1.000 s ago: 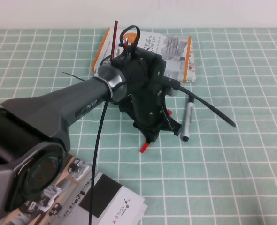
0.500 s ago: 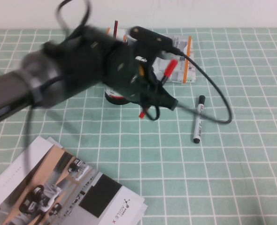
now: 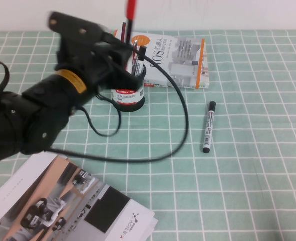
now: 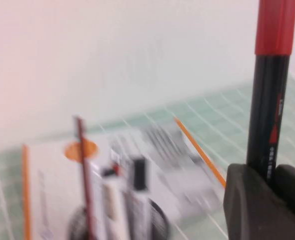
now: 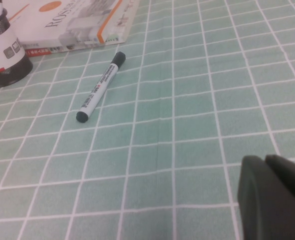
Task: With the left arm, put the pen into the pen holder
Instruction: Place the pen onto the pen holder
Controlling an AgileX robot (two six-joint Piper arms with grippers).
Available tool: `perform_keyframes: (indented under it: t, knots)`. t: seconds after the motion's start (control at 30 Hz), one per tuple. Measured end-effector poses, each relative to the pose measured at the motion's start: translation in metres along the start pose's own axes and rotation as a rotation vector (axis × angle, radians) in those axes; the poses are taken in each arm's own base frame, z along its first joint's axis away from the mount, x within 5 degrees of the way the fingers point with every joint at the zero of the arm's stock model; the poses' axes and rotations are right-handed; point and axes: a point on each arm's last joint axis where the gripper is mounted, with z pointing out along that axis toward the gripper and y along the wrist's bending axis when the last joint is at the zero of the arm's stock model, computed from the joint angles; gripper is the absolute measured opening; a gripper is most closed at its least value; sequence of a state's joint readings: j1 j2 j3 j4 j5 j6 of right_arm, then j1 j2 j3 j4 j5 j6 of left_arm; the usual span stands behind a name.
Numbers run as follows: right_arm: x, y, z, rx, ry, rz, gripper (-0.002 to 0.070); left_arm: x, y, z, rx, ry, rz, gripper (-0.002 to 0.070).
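The left tool [image 4: 267, 200] grips the pen [image 3: 131, 20] by its dark barrel, the fingers [image 4: 247, 205] pressed on either side, and holds it nearly upright, red cap up, above the holder [image 3: 129, 90] near the far edge of the tabletop [image 3: 248, 191]. In the high view the pen's lower part drops behind the arm's black housing toward the cup's mouth; whether the tip has already passed the rim cannot be told. The holder is not empty: the left wrist view shows a thin dark red stick [image 4: 82, 165] and at least 2 other pens [image 4: 137, 195] standing in it.

The likely trouble is collision. If the pen comes down on one of those upright pens or on the wire rim, it could jam, skid aside, or tip the light cup onto the book [image 3: 178, 55] behind it. A release made while the tip sits on the rim would probably drop the pen outside the cup. The looping cable [image 3: 180, 120] hangs close beside the holder and could drag it if the arm swings.

The right tool [image 5: 275, 195] sits low over bare tabletop, well apart from the white marker [image 5: 100, 87]; its fingers appear pressed together and hold nothing
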State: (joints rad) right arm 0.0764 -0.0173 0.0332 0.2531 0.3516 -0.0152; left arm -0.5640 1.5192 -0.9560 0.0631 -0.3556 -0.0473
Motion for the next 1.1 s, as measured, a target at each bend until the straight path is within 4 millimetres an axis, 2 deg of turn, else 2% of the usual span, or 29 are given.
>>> perform_keyframes:
  t: [0.07, 0.2, 0.43, 0.53, 0.73, 1.1]
  knots:
    - [0.0, 0.0, 0.0, 0.0, 0.0, 0.0, -0.002, 0.0, 0.011, 0.003, -0.027, -0.061, -0.021, 0.0053]
    - [0.0, 0.0, 0.0, 0.0, 0.0, 0.0, -0.002, 0.013, 0.028, 0.018, -0.062, -0.143, -0.062, 0.0053]
    - [0.0, 0.0, 0.0, 0.0, 0.0, 0.0, -0.002, 0.051, 0.049, 0.057, -0.091, -0.095, -0.101, 0.0053]
    - [0.0, 0.0, 0.0, 0.0, 0.0, 0.0, -0.002, 0.063, 0.052, 0.073, -0.09, -0.072, -0.105, 0.0052]
    - [0.0, 0.0, 0.0, 0.0, 0.0, 0.0, -0.002, 0.077, 0.055, 0.091, -0.087, -0.052, -0.111, 0.0052]
    - [0.0, 0.0, 0.0, 0.0, 0.0, 0.0, -0.002, 0.097, 0.059, 0.101, -0.096, -0.012, -0.124, 0.0052]
